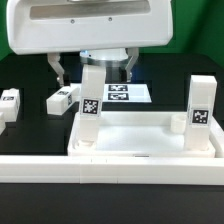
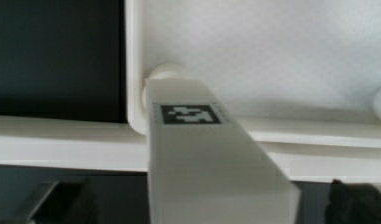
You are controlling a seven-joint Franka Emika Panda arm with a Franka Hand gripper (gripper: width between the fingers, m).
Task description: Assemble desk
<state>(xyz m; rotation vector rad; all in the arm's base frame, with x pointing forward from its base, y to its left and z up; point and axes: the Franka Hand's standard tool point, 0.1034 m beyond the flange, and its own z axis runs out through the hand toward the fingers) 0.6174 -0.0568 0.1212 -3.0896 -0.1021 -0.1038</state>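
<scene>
The white desk top (image 1: 140, 138) lies on the black table with its raised rim up. One white tagged leg (image 1: 92, 98) stands upright in its corner on the exterior view's left, and a second leg (image 1: 201, 106) stands in the corner on the right. My gripper (image 1: 95, 68) hangs over the first leg, open, with one finger on either side of it and apart from it. In the wrist view that leg (image 2: 201, 150) fills the middle, seated in the corner of the desk top (image 2: 258, 50), between the dark fingers (image 2: 55, 200) of my gripper (image 2: 205, 205).
Two loose legs (image 1: 62, 99) (image 1: 8, 104) lie on the table at the exterior view's left. The marker board (image 1: 124, 93) lies behind the desk top. A long white rail (image 1: 110, 166) runs along the front.
</scene>
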